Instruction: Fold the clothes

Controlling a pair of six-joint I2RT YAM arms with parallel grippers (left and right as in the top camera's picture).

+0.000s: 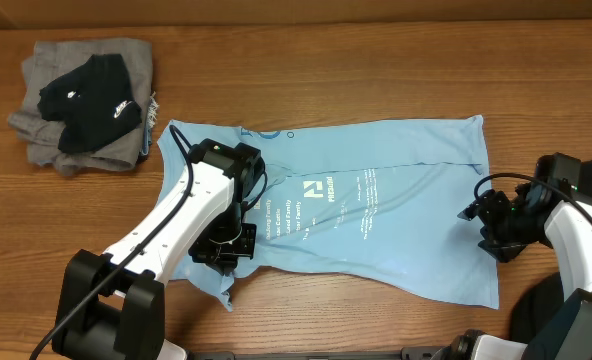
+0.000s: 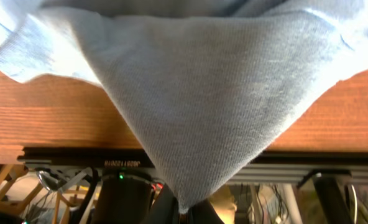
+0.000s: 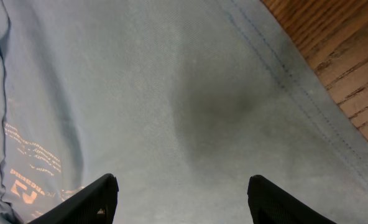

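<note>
Overhead shows the light blue T-shirt [image 1: 396, 220] spread out, lettering upward.

One light blue T-shirt [image 1: 396, 200], one grey garment [image 1: 46, 70], one black garment [image 1: 91, 100], three pieces in sight, two claws, left claw [image 1: 222, 260], right claw [image 1: 476, 214], one bench [image 1: 326, 80].
</note>
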